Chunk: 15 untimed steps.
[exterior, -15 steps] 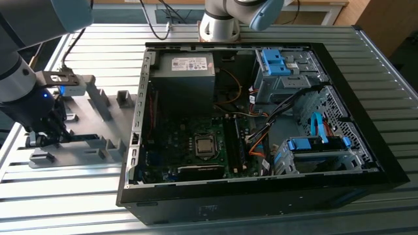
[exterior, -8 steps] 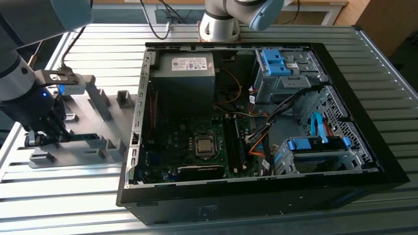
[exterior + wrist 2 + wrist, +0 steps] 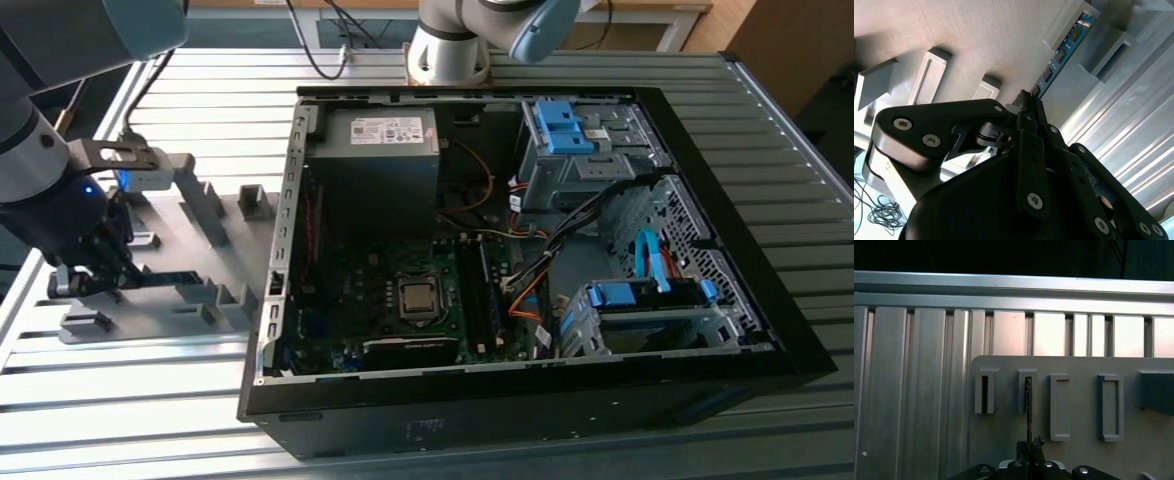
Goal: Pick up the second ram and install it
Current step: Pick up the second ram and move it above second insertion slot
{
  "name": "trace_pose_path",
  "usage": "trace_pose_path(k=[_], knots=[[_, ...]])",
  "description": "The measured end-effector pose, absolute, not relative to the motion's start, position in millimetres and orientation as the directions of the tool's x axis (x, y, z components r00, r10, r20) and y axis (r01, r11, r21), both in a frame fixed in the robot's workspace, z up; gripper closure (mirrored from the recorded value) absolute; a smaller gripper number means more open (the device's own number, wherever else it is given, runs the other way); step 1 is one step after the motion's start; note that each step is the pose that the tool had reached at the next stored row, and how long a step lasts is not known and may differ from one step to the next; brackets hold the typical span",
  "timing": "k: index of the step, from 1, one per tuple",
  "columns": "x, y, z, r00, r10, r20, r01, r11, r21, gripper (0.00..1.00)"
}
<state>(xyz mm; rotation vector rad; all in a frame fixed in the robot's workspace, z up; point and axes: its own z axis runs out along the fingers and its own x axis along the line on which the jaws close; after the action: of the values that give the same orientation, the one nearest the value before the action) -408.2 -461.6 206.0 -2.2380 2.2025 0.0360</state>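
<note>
"While the arm hangs over at the exterior view's left, what has the gripper (image 3: 83,283) got?"

"It's pinched shut on one end of the second ram (image 3: 158,274). In the second wrist view the fingertips (image 3: 1030,107) meet on the stick (image 3: 1061,50), and its chips run away from them."

"And where's the other end?"

"It's at a grey holder block (image 3: 1021,390). In the first wrist view the ram (image 3: 1028,410) shows edge-on, a thin dark line from the gripper (image 3: 1029,447) up into that block's slot."

"So it's over the holders?"

"Yes, above the grey holder plate (image 3: 140,325) on the ribbed metal table (image 3: 120,400). The open computer case (image 3: 534,400) lies just beside the plate, towards the exterior view's right."
</note>
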Motion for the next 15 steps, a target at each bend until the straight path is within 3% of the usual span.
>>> trace_pose_path(k=[15], knots=[[-408.2, -461.6, 211.2, 0.016, -1.0, -0.017, -1.0, -0.016, 0.015, 0.86]])
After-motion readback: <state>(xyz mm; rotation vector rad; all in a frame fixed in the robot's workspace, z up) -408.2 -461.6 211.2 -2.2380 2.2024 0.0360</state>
